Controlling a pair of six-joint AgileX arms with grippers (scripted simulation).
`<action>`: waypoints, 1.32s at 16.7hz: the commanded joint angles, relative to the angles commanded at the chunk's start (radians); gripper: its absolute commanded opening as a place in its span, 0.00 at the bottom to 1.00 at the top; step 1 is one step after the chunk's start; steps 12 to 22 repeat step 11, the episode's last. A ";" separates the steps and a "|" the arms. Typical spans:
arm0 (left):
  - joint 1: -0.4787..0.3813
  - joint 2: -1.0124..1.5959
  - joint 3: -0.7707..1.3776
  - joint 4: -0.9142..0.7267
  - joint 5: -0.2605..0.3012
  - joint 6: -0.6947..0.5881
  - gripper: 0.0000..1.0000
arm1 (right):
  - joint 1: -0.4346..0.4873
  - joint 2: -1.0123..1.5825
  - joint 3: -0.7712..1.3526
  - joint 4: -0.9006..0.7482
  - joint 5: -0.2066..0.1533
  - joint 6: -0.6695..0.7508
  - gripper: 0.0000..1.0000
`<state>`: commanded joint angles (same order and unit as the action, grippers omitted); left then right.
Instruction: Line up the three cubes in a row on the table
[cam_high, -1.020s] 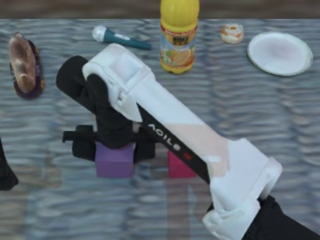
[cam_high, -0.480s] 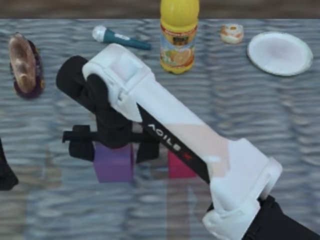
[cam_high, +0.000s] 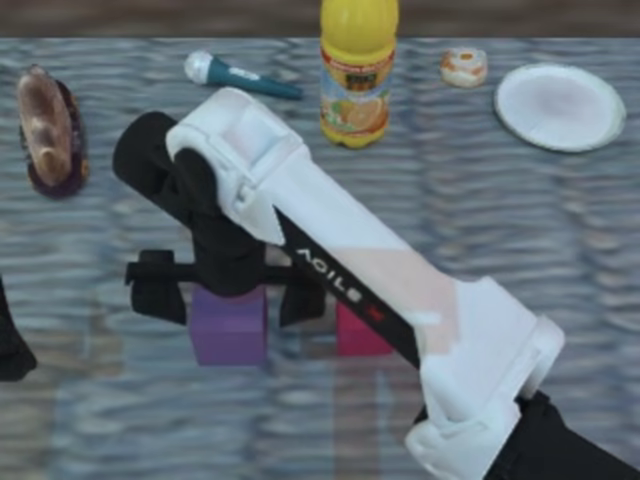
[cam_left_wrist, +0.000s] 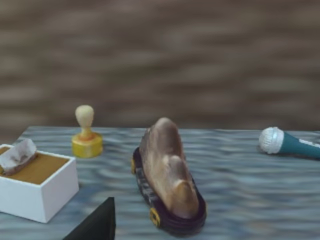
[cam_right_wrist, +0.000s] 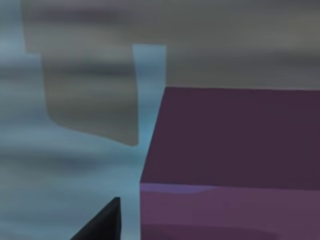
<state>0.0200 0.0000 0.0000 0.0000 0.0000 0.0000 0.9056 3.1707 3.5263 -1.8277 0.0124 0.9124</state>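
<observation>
The dull purple cube (cam_high: 228, 328) rests on the table (cam_high: 520, 230) left of centre, and it fills much of the right wrist view (cam_right_wrist: 230, 165). My right gripper (cam_high: 230, 296) hangs over it, open, one black finger on each side with a gap to the cube. One fingertip (cam_right_wrist: 102, 222) shows clear of the cube's side. A smaller pink-red cube (cam_high: 356, 332) sits to its right, partly under my right arm. A third cube is hidden. My left arm (cam_high: 10, 345) stays parked at the left edge.
An orange juice bottle (cam_high: 358, 70), a teal microphone (cam_high: 240, 75), a small round pastry (cam_high: 464, 66) and a white plate (cam_high: 560, 105) line the far side. A brown shoe-like toy (cam_high: 48, 130) lies far left. A white box (cam_left_wrist: 35, 182) and a yellow stamp (cam_left_wrist: 86, 132) stand near it.
The right gripper's fingers have spread away from the purple cube's sides, letting go of it. The cube has stayed put on the table.
</observation>
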 joint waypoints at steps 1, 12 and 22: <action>0.000 0.000 0.000 0.000 0.000 0.000 1.00 | 0.000 -0.003 -0.003 0.000 0.000 0.000 1.00; 0.000 0.000 0.000 0.000 0.000 0.000 1.00 | 0.009 -0.269 -0.274 0.004 -0.004 -0.001 1.00; 0.000 0.000 0.000 0.000 0.000 0.000 1.00 | 0.009 -0.269 -0.274 0.004 -0.004 -0.001 1.00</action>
